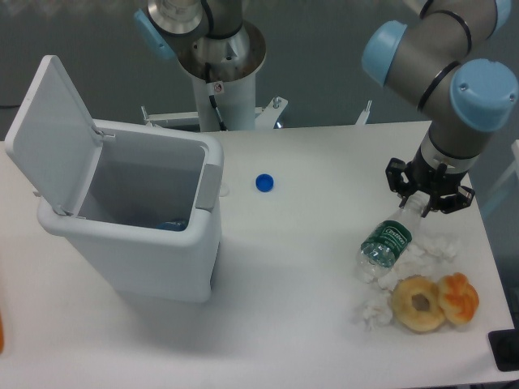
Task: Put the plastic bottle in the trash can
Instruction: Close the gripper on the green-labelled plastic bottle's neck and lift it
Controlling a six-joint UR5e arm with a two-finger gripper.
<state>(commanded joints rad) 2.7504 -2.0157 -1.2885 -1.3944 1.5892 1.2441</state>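
While the trash can (134, 231) stands at the table's (300, 267) left with its lid raised, the plastic bottle (388, 241) hangs tilted at the right, its neck between the gripper's (427, 197) fingers. A blue cap (264, 183) sits between can and bottle. Two pastries (435, 301) and white crumpled scraps (381, 300) lie just beside the bottle's base.

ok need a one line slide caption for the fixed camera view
UR5e gripper at the neck of a tilted plastic bottle beside crumpled tissue, with the open trash can waiting across the table.
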